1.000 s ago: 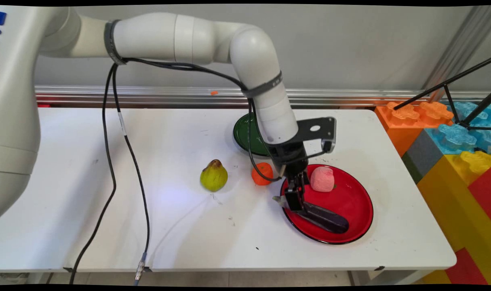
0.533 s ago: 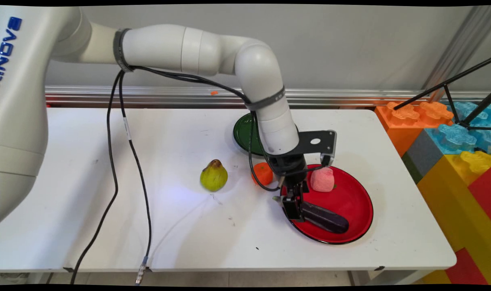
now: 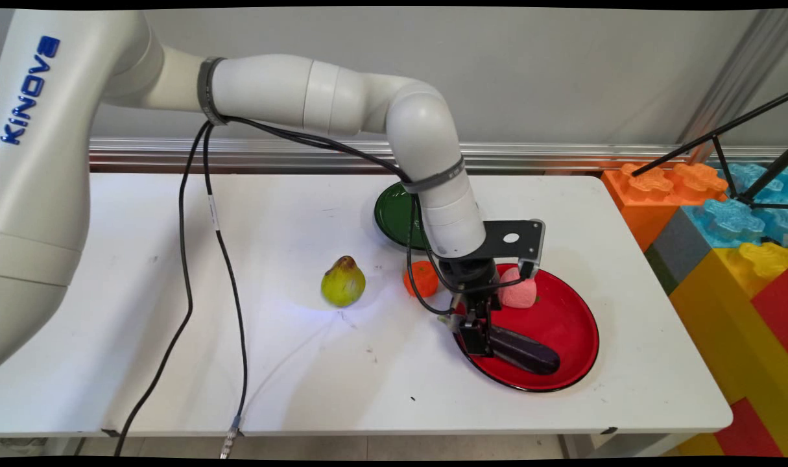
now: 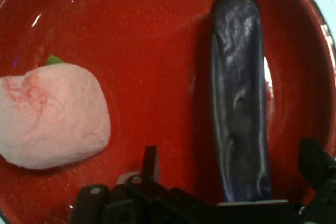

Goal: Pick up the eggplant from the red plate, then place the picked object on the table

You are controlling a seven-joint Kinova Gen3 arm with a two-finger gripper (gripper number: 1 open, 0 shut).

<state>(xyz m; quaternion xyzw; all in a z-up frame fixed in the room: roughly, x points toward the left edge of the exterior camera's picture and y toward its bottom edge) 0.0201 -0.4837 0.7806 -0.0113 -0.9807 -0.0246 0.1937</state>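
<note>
Gripper [image 3: 477, 335] low over red plate [image 3: 572, 324], jaws apart astride aubergine's [image 4: 240, 103] near end; peach [image 4: 50, 114] beside; squeeze centred.

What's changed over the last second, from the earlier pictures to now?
The gripper has come down a little over the near-left end of the dark purple eggplant on the red plate; its fingers now straddle that end. Nothing has been lifted. The eggplant, pink peach, orange fruit, pear and green plate stayed put.
</note>
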